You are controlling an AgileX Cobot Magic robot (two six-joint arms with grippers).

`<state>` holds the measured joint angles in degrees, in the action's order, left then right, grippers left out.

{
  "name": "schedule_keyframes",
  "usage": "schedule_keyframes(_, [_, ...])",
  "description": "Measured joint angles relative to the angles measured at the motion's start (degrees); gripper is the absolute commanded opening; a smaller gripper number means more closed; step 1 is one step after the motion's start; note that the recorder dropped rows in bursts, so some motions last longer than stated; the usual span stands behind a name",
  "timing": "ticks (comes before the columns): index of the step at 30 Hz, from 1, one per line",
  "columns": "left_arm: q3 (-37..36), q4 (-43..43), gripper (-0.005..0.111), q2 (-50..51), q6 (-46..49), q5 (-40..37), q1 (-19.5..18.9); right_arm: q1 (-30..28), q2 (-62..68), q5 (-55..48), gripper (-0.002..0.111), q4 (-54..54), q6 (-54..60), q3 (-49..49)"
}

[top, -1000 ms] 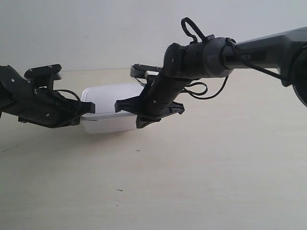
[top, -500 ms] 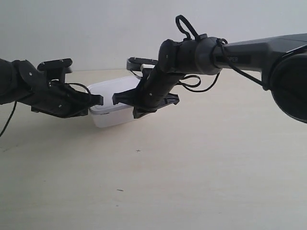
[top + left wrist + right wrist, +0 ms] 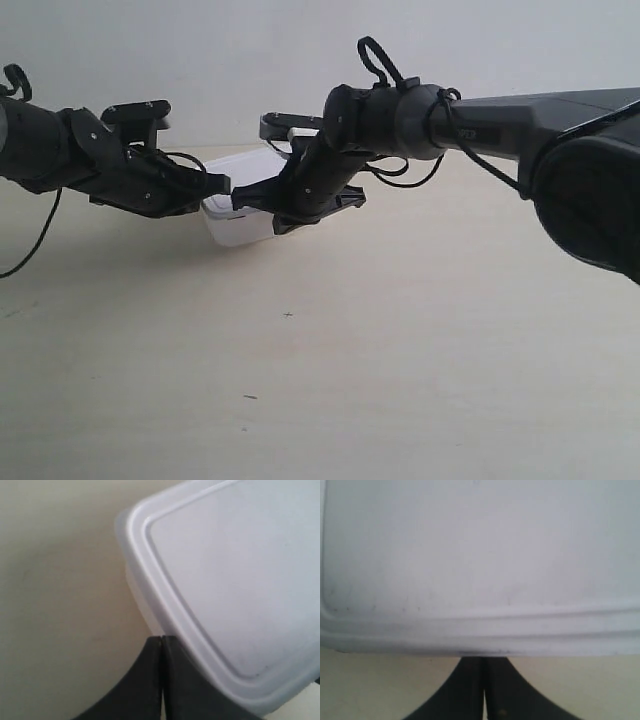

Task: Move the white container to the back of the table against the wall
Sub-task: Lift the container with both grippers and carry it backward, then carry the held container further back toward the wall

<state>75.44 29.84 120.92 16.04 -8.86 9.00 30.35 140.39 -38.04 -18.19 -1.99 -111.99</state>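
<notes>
The white container (image 3: pixel 237 226) rests on the cream table (image 3: pixel 400 350), near the grey-white wall (image 3: pixel 250 60). Two black arms meet at it from either side. The arm at the exterior view's left has its gripper (image 3: pixel 222 185) at the box's left end. The arm at the exterior view's right lays its gripper (image 3: pixel 241 198) across the box front. In the left wrist view my left gripper (image 3: pixel 161 639) is shut, its tips against the container (image 3: pixel 230 580) side near a rounded corner. My right gripper (image 3: pixel 484 657) is shut, tips pressed under the container (image 3: pixel 480 565) lid's rim.
Tiny dark specks (image 3: pixel 288 315) mark the table in front of the box. A black cable (image 3: pixel 30 250) hangs from the arm at the exterior view's left. The bulky link (image 3: pixel 590 190) of the other arm fills the right foreground.
Both arms have moved towards the wall with the container between them. The box has slid back and slightly rightward in the exterior view, and has turned a little.
</notes>
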Motion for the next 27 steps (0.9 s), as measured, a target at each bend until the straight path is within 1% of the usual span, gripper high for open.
schedule_keyframes(10, [5.95,-0.85,0.0,3.67,0.0,0.15,0.0,0.0,4.29,0.01,0.0,2.07,-2.38,-6.96])
schedule_keyframes(16, [10.31,-3.46,0.0,5.25,0.0,-0.46,0.0,-0.24,4.97,3.73,0.0,6.22,-6.23,-8.17])
schedule_keyframes(19, [10.43,-3.46,0.0,5.37,0.0,-1.44,0.0,-0.75,5.02,2.72,0.0,6.96,-6.72,-8.17])
schedule_keyframes(21, [10.53,-3.46,0.0,5.37,0.0,-4.67,0.0,-1.53,5.11,0.08,0.0,7.41,-6.49,-8.17])
schedule_keyframes(24, [7.73,-2.7,0.0,4.43,-0.36,-7.46,0.5,-3.53,4.84,-3.04,0.0,7.41,-5.9,-8.39])
schedule_keyframes(27, [4.45,-1.14,0.0,3.12,-0.96,-6.61,2.28,-6.37,3.3,-4.71,0.0,6.14,-2.7,-8.39])
